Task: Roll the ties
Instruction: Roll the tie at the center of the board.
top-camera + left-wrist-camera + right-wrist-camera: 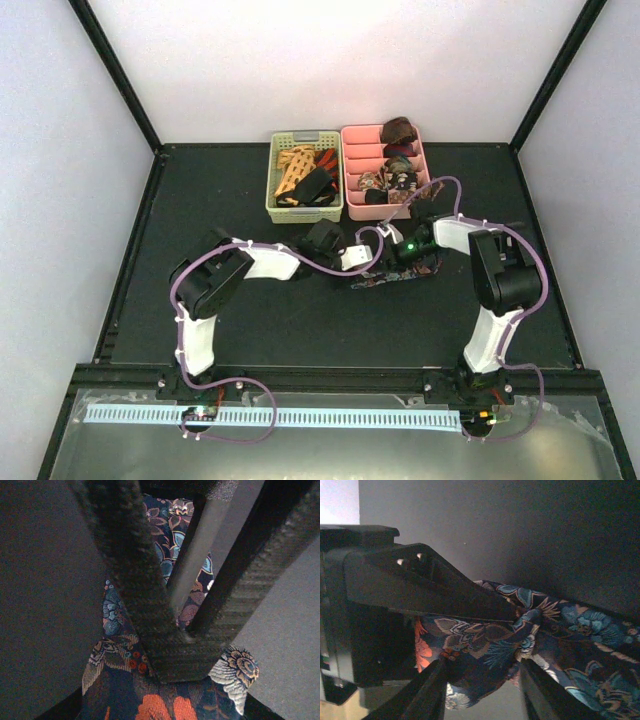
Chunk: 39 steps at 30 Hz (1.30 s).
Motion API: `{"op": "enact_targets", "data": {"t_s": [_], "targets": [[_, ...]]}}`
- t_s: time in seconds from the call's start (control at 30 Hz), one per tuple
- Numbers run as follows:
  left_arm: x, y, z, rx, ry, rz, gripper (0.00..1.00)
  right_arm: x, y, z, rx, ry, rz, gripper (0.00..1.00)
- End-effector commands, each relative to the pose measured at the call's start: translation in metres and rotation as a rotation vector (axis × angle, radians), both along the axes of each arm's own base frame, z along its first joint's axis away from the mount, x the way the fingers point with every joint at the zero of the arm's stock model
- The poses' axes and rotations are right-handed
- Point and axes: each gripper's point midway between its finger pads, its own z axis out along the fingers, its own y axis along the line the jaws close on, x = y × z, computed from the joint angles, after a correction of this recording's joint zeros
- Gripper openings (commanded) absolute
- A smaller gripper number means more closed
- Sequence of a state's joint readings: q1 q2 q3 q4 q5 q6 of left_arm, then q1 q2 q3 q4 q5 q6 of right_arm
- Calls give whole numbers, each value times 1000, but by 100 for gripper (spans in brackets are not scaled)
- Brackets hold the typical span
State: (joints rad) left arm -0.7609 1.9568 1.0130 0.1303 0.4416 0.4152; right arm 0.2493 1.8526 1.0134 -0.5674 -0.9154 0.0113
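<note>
1. Top view: the pale green basket (272,180) stands at the far side of the table (220,200), and it is our landmark. In it lie an orange lattice tie (296,168), a red tie (326,160) and a black tie (315,185). The pink tray (424,160) touches the basket's right side and holds coiled ties, a brown coil (398,130) at its far end. The floral tie (385,280) lies on the table nearer the arm bases than the basket, off its right corner. The left gripper (372,266) and right gripper (400,260) meet over it, almost nose to nose.

2. Left wrist: close in now! The left gripper (182,655) is down on the floral tie (120,610). The right gripper's dark ribbed finger runs to a point over the cloth, which flares out either side of the tip. The left gripper's own fingers stand apart, with the tie spread between them. Dark table (45,605) shows on both sides.

3. Right wrist: the right gripper (477,640) has its jaws apart, with a bunched fold of the floral tie (590,630) filling the gap. The cloth lies under the left gripper's large dark finger. Whether it is clamped or merely sitting there, I cannot tell. The rest of the tie trails right along the table (520,530).
</note>
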Motion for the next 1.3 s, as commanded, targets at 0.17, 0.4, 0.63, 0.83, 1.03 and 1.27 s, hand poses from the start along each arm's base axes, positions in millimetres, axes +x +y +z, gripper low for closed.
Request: {"op": "enact_targets", "data": {"t_s": [0.17,0.4,0.63,0.83,1.03,1.27], "targets": [[-23,29,-57,190,126,12,42,5,8,-6,-3,-7,23,32],[-23,28,-55,183,123,7,42,4,22,25,118,-16,20,46],[-21,26,-53,176,120,9,43,-4,16,2,42,18,40,24],[-15,20,-40,122,124,26,62,-12,0,-21,-58,47,56,2],[-11,12,-6,-41,75,13,85,-8,-27,-41,-180,40,19,1],[-3,3,22,-199,17,39,99,-1,-40,-47,-275,-23,-5,2]]}}
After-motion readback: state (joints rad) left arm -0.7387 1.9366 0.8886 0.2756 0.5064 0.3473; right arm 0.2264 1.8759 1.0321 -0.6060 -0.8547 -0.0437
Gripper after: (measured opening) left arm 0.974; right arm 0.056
